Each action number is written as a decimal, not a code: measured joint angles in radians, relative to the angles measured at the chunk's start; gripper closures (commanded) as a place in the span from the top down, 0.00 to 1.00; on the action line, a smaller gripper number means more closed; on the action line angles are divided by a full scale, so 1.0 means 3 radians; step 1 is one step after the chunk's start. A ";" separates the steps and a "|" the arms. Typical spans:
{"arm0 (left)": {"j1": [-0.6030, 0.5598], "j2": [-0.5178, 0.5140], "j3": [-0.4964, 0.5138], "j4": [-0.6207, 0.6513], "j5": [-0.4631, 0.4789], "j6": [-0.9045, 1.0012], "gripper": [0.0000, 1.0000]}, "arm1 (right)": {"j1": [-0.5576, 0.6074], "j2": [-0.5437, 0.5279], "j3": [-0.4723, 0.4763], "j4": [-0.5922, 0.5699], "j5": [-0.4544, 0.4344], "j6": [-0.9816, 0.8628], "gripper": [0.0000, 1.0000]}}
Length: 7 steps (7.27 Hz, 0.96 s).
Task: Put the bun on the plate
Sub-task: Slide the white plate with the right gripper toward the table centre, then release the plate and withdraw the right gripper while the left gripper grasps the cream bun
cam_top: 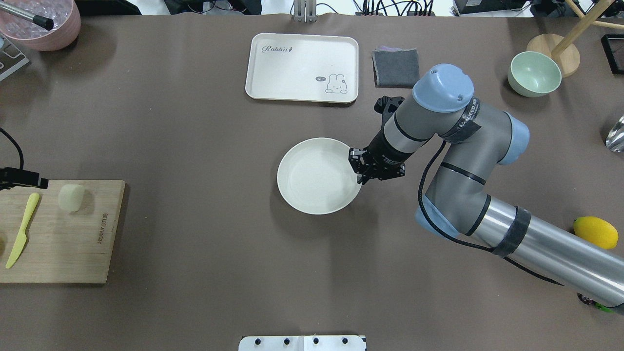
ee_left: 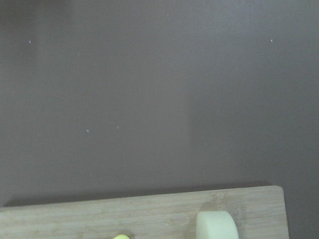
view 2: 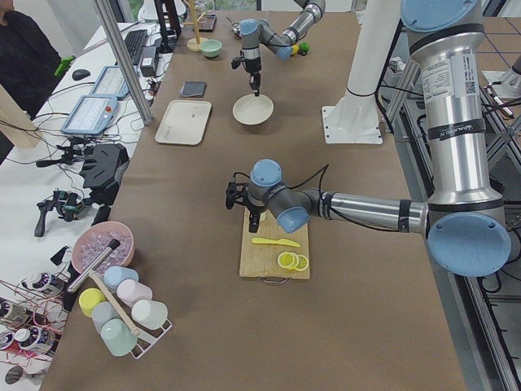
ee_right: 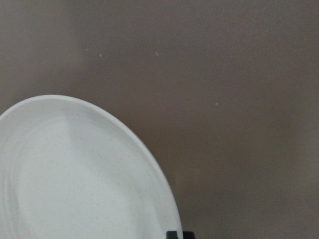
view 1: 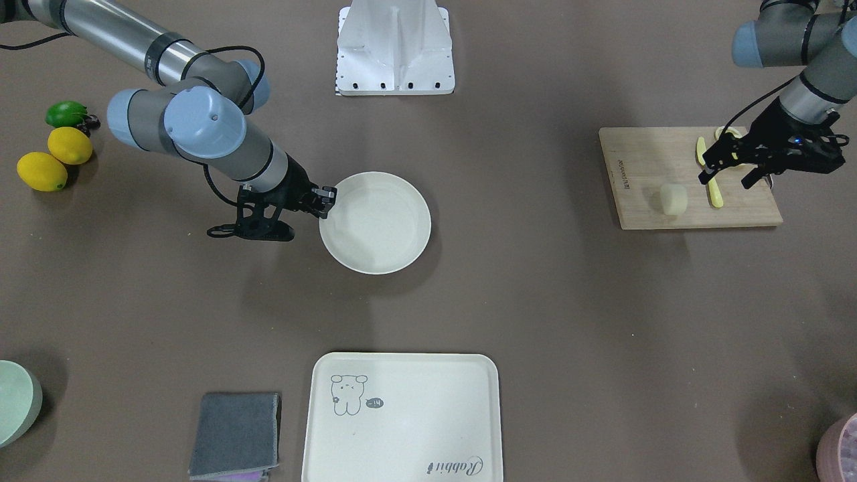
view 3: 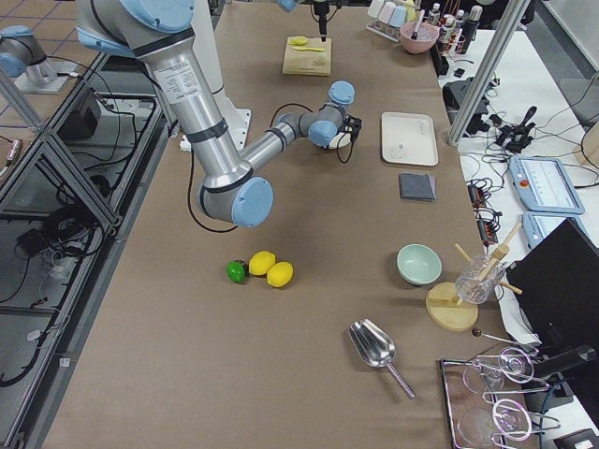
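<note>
The bun (view 1: 673,199) stands on a wooden cutting board (view 1: 643,157) and shows at the lower edge of the left wrist view as the bun (ee_left: 215,226). My left gripper (view 1: 728,179) hovers open over the board beside the bun, above a yellow-green knife (view 1: 714,189), with nothing between its fingers. The round cream plate (view 1: 375,222) is held just above mid-table and holds nothing. My right gripper (view 1: 326,201) is at the plate's rim with its fingers closed on the edge. A dark fingertip (ee_right: 174,234) shows against the rim in the right wrist view.
A cream tray (view 1: 402,415) with a drawing and a grey cloth (view 1: 236,434) lie on the far side from the robot. Two lemons (view 1: 41,171) and a lime (view 1: 65,114) sit near the right arm. A pale green bowl (cam_top: 534,74) and the robot base (view 1: 395,47) also stand here.
</note>
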 measured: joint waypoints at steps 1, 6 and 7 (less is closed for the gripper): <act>0.0151 0.0013 0.0008 -0.0064 0.0105 -0.0097 0.97 | -0.0060 0.0006 -0.0018 0.0067 -0.0058 0.0038 0.00; 0.0406 -0.0249 0.0201 -0.0092 0.0288 -0.0151 0.49 | -0.0114 -0.0017 -0.0014 0.0129 -0.0094 0.0057 1.00; 0.0426 -0.0250 0.0203 -0.0095 0.0312 -0.0154 0.37 | -0.0114 -0.0020 0.0003 0.0157 -0.0100 0.0059 1.00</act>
